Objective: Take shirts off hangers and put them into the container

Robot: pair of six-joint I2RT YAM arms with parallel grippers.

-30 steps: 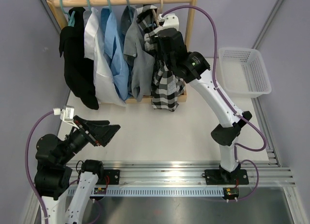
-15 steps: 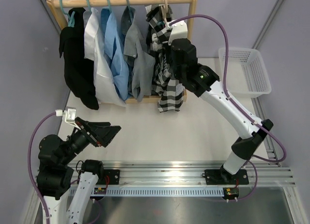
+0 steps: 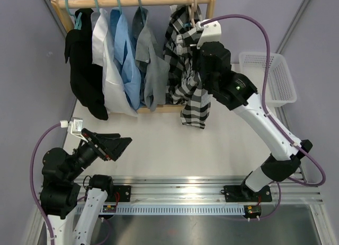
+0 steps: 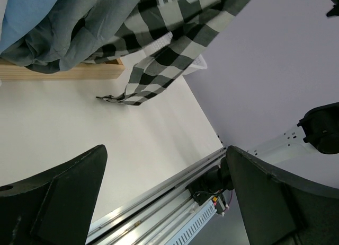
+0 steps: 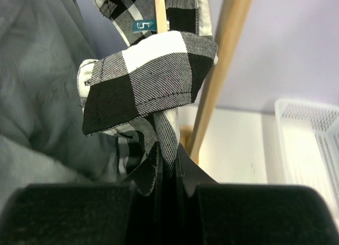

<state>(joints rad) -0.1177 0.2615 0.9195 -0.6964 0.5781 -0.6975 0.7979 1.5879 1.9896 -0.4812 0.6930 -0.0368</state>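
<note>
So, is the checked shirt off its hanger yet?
Not yet: the checked shirt hangs by its collar on the pale wood hanger at the rail; the right pincer is shut on its fabric.

The shirts (image 3: pixel 124 59) hang from the rail (image 3: pixel 132 0) at the back of the table (image 3: pixel 159 149), the container (image 3: pixel 286 78) standing to their right.

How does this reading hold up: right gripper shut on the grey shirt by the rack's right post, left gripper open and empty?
Not the grey shirt: the right wrist view shows the right gripper shut on the black-and-white checked shirt by the rack's right post. The left gripper is open and empty.
</note>
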